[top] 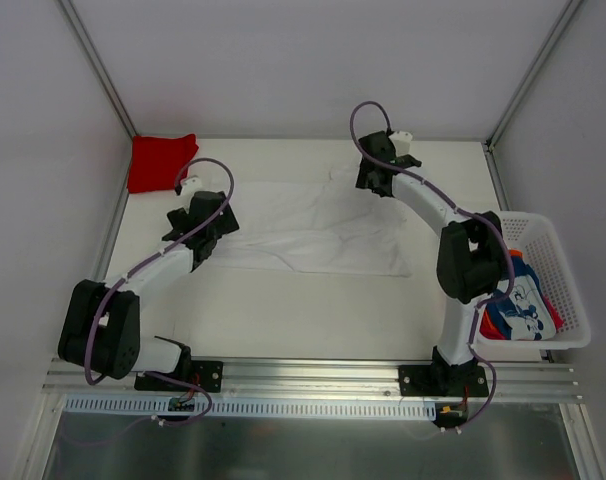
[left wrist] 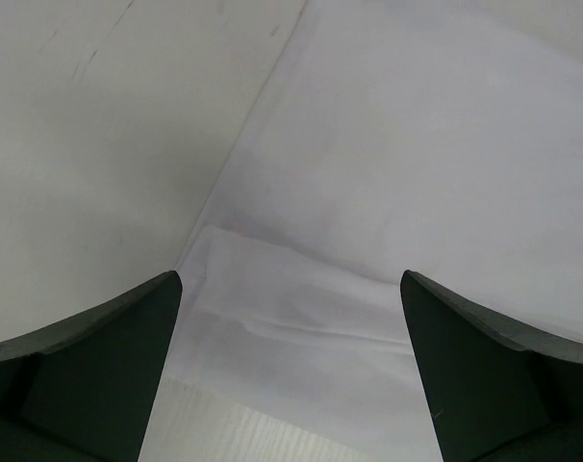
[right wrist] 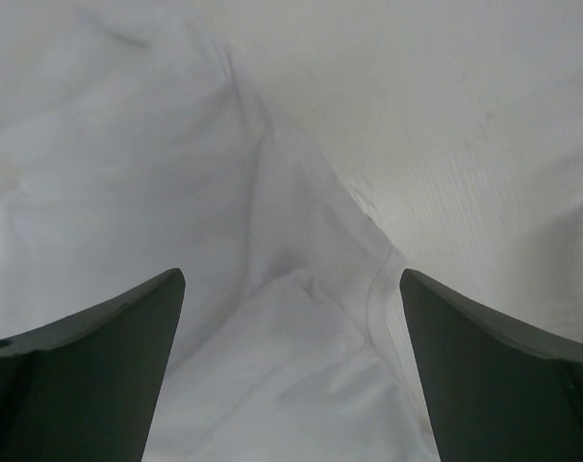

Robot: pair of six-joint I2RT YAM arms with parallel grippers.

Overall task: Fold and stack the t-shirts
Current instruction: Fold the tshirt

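Left end effector (left wrist: 291, 279) and right end effector (right wrist: 291, 274) are hovering wide open, gripping nothing | white t-shirt (top: 313, 225) is lying spread mid-tabletop (top: 283, 310), long axis left-right | each end effector is sitting over its own-side edge.

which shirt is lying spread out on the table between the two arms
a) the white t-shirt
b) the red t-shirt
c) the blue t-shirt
a: the white t-shirt lies spread over the middle of the table, while the red t-shirt sits at the far left corner and the blue t-shirt is in the basket.
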